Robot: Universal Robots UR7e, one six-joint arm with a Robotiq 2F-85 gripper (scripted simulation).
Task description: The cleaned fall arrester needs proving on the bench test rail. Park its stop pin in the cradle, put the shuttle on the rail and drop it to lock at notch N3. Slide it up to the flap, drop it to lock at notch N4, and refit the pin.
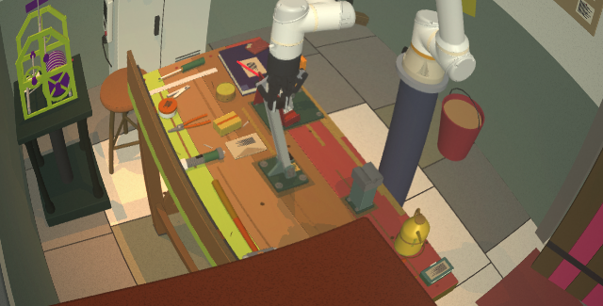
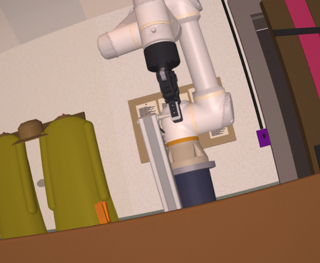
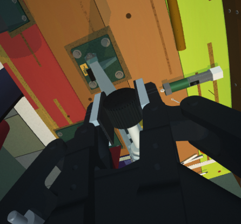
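Note:
My gripper [image 3: 119, 105] is at the top of the grey test rail [image 1: 278, 139], which stands tilted on its green base plate [image 1: 282, 175] in the middle of the bench. Its fingers are closed on the black knurled knob of the stop pin [image 3: 123, 107], one pad on each side. The pin's pale shaft runs down from the knob toward the rail's top end. From the second side camera the gripper [image 2: 175, 113] sits right beside the rail top [image 2: 149, 119]. A red shuttle block [image 1: 290, 117] rests on the dark green mat behind the rail. A grey cradle [image 1: 363, 184] stands on the red strip to the right.
A red bucket [image 1: 459, 127] hangs by the arm's dark pedestal [image 1: 407, 141]. Pliers [image 1: 191, 123], a yellow block [image 1: 226, 123], a card [image 1: 245, 144], a torch [image 1: 203, 158] and a yellow tin [image 1: 226, 92] lie left of the rail. A yellow kettle [image 1: 411, 235] stands near the front.

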